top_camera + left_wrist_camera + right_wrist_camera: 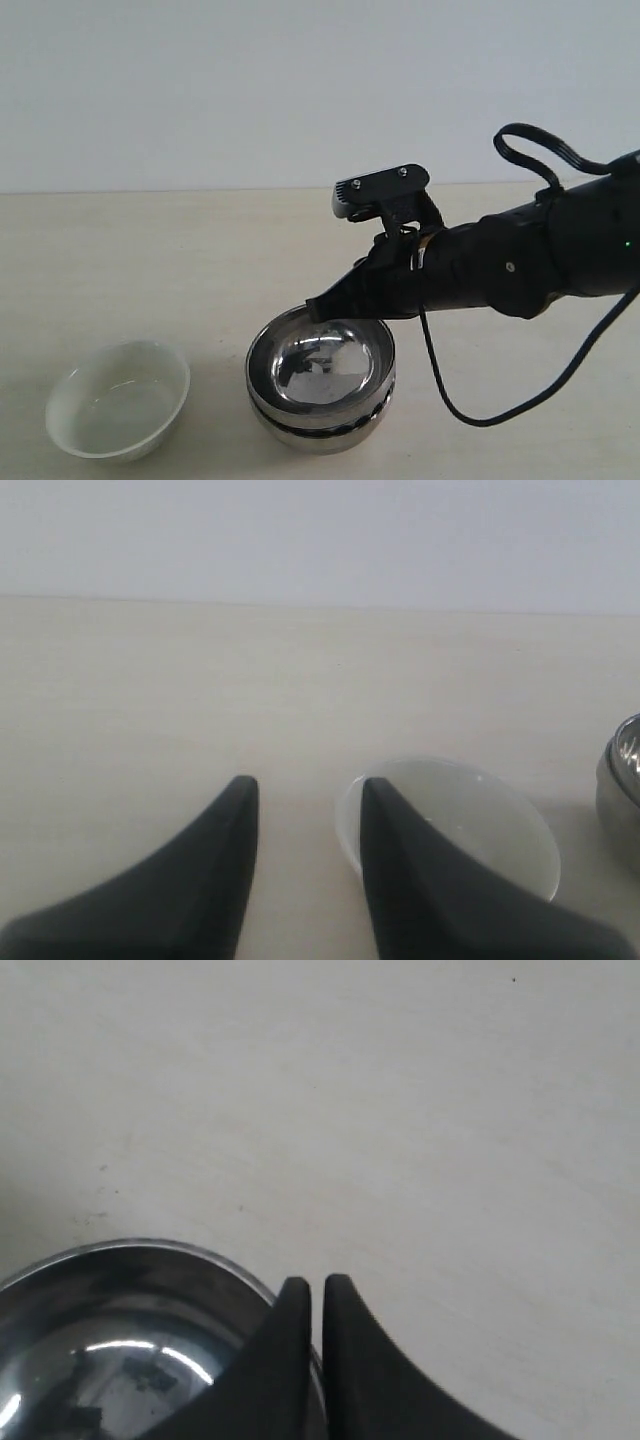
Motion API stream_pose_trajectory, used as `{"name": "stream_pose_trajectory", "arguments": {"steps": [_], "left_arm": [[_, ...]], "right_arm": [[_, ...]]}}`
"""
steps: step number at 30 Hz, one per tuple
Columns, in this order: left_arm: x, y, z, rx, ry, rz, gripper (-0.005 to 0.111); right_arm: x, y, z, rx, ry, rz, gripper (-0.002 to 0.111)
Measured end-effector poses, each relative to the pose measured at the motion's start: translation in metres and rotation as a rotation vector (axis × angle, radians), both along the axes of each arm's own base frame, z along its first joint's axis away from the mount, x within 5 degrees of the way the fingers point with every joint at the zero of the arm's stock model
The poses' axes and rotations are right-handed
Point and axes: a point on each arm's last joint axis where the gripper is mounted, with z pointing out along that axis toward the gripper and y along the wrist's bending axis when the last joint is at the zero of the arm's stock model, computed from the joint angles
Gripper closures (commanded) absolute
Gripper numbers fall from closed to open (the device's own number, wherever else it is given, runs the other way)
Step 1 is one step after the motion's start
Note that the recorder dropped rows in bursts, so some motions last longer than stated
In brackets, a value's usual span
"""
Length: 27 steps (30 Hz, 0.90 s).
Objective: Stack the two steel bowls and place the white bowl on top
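Left gripper (307, 780), seen only by its wrist camera, gapes empty beside the white bowl (470, 820). Right gripper (313, 1282) sits nearly closed at the far rim of the stacked steel bowls (320, 370); grip unclear.

One pale beige flat tabletop (150, 260) of faintly wood-grained matte material: fills the lower part of the exterior view and runs back to a straight far edge. A few small dark specks (103, 1168): scattered on the tabletop, apart from one another, seen in the right wrist view. One plain pale grey-white wall (300, 80): rises directly behind the tabletop's far edge, across its whole visible width.
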Motion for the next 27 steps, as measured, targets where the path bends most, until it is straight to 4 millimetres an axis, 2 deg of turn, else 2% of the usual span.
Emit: {"name": "stream_pose_trajectory", "arguments": {"steps": [4, 8, 12, 15, 19, 27], "left_arm": [[0.000, 0.000, 0.000, 0.000, 0.000, 0.000, 0.074], [0.000, 0.000, 0.000, 0.000, 0.000, 0.000, 0.074], [0.000, 0.000, 0.000, 0.000, 0.000, 0.000, 0.074], [0.000, 0.000, 0.000, 0.000, 0.000, 0.000, 0.074], [0.000, 0.000, 0.000, 0.000, 0.000, 0.000, 0.074], [0.000, 0.000, 0.000, 0.000, 0.000, 0.000, 0.074]], "right_arm": [[-0.012, 0.003, 0.009, -0.022, 0.027, 0.037, 0.108], [-0.039, 0.015, 0.011, -0.025, 0.016, 0.122, 0.108], [-0.064, 0.024, 0.002, -0.008, -0.019, 0.194, 0.108], [-0.078, 0.022, -0.009, 0.016, -0.059, 0.217, 0.108], [-0.084, 0.012, -0.019, 0.066, -0.105, 0.180, 0.108], [-0.091, -0.001, -0.027, 0.119, -0.179, 0.145, 0.108]]}}
